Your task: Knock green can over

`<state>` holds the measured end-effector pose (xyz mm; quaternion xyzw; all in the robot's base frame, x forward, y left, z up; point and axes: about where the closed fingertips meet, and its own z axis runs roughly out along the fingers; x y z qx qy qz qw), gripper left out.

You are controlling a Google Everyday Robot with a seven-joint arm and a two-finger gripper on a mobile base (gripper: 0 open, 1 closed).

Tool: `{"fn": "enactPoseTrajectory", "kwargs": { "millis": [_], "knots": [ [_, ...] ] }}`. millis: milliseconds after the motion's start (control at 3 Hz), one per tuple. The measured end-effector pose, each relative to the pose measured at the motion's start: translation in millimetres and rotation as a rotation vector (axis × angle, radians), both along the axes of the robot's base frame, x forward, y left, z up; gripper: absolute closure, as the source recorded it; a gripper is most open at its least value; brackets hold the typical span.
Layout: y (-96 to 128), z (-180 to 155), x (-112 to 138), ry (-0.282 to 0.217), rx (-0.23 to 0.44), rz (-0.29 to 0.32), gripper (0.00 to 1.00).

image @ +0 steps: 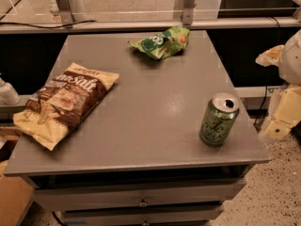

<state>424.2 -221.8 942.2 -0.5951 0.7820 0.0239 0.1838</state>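
The green can stands upright near the front right corner of the grey table. It is shiny green with dark script lettering and a silver top with an open mouth. My gripper shows as pale cream parts at the right edge of the view. It is off the table, to the right of the can and about level with it, and does not touch the can. It holds nothing that I can see.
A brown and cream chip bag lies at the table's left. A green foil snack bag lies at the far middle. Drawers sit under the tabletop. A rail runs behind, and speckled floor lies at the right.
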Motion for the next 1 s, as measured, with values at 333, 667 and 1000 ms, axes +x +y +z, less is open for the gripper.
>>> {"fn": "enactPoseTrajectory", "kwargs": {
  "millis": [333, 667, 1000],
  "knots": [
    [4.4, -15.4, -1.7, 0.01, 0.069, -0.004, 0.0],
    [8.6, -33.4, -1.0, 0.026, 0.159, -0.02, 0.0],
    [15.0, -46.8, 0.5, 0.037, 0.253, -0.03, 0.0]
  ]
}}
